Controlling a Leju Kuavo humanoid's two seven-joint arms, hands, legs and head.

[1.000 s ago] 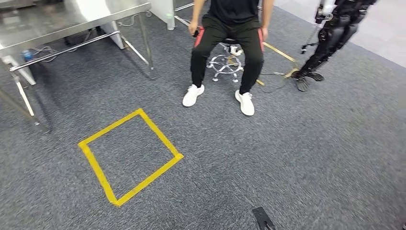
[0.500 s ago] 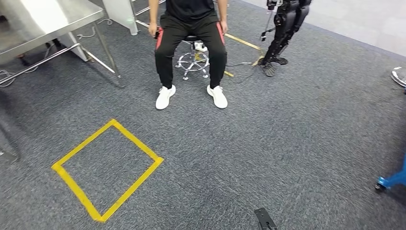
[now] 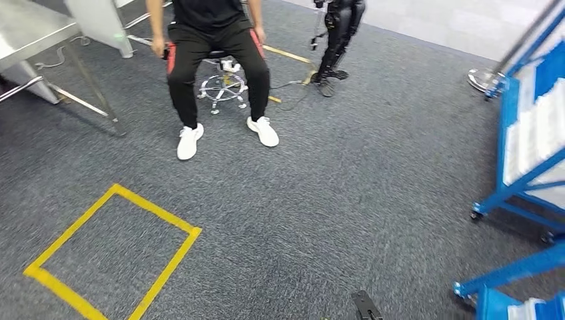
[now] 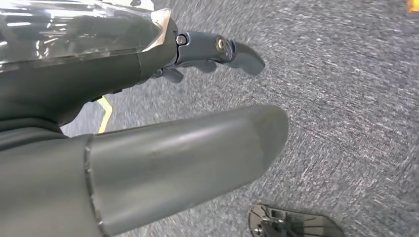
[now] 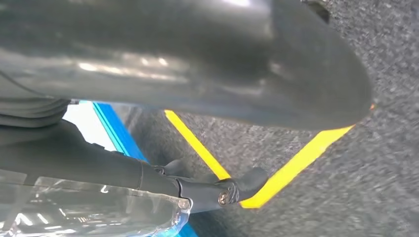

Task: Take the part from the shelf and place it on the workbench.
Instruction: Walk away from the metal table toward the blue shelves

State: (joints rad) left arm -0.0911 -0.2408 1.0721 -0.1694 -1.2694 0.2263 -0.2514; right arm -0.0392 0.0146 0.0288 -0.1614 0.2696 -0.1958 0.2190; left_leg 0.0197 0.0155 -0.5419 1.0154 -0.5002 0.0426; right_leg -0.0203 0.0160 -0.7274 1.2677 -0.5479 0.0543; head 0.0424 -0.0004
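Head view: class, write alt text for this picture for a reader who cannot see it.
A person in black with white shoes sits on a wheeled stool on grey carpet. A yellow tape square marks the floor nearby, a blue shelf stands at the right, and a steel table at the left.

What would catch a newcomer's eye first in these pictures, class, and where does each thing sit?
Most striking is the yellow tape square on the grey carpet, low on the left of the head view. Beyond it a person in black trousers and white shoes sits on a wheeled stool, with a dark humanoid robot standing further back. A blue shelf rack runs along the right edge.
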